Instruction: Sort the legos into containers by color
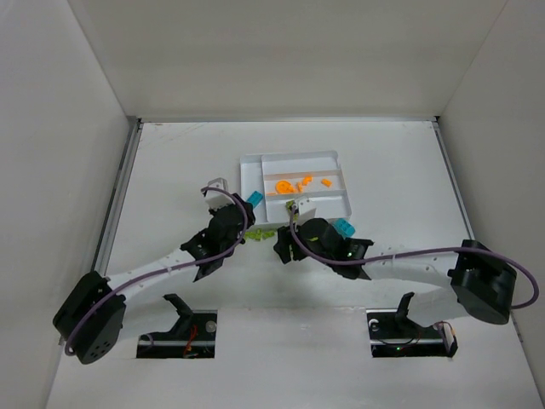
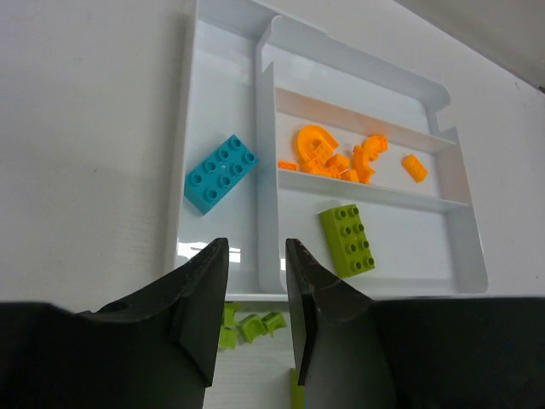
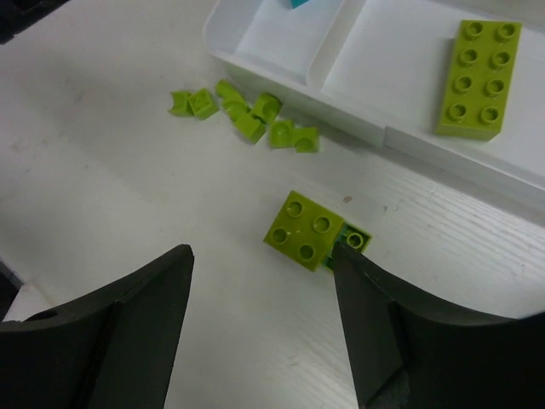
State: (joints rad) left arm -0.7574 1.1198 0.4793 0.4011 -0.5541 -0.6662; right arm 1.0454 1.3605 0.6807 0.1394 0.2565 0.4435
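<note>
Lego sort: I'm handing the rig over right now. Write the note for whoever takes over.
Left gripper: jaws narrowly apart, empty, close to the tray.
Right gripper: wide open, empty, above a lime square brick on the table.
Done: orange pieces in the tray's middle compartment, long lime brick in the near one, teal brick in the left one.
To do: the square brick and the small lime pieces loose beside the tray.

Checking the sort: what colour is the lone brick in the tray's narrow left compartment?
Teal-blue, an eight-stud plastic brick; clearest in the left wrist view.
</note>
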